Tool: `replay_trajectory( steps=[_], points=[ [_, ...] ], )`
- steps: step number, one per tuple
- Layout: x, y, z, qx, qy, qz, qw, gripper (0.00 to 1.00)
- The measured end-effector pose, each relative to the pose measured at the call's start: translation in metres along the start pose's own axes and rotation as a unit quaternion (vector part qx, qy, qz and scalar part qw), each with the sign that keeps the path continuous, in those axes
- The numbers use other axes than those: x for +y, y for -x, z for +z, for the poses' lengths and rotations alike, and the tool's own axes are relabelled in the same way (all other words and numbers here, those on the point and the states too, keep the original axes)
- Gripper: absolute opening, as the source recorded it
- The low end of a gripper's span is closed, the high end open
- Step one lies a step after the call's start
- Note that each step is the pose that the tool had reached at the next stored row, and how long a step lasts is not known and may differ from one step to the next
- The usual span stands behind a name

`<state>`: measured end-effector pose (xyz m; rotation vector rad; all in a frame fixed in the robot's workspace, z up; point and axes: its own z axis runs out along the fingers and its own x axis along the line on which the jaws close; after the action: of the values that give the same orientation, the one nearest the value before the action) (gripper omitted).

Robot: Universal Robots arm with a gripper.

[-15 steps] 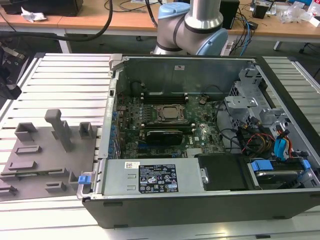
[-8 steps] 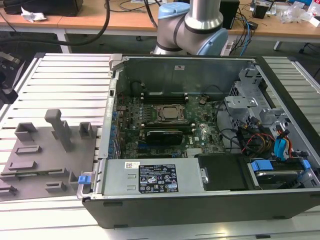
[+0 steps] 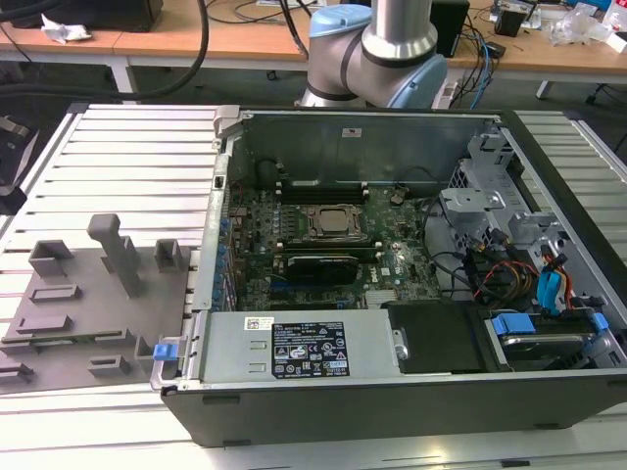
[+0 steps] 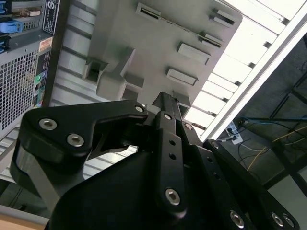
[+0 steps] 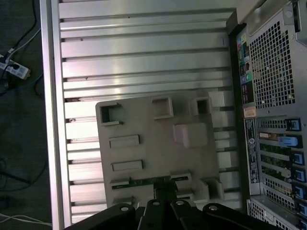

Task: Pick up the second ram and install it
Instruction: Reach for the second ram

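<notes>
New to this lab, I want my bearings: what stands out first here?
The open computer case takes the exterior view's middle, motherboard bared. At that view's left, a grey holder tray lies on the slatted table. In the first wrist view the gripper hangs by the second ram, a thin green stick in a tray slot.

The second ram (image 5: 141,181), a long, thin green circuit-board stick, stands on its long edge in a narrow slot of the flat grey plastic holder tray (image 5: 153,143), seen edge-on, level and straight.
</notes>
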<state>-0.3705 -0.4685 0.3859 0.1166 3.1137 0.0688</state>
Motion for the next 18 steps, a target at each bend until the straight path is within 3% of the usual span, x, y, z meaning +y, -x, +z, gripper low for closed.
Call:
replay_trajectory(
  steps=[10,12,18],
  points=[
    [-0.0157,0.0003,0.0007,0.0,0.0,0.0,1.0,0.11],
    [-0.0227,0.0007,0.0007,0.0,0.0,0.0,1.0,0.11],
    [-0.0236,0.0007,0.0008,0.0,0.0,0.0,1.0,0.11]
  ],
)
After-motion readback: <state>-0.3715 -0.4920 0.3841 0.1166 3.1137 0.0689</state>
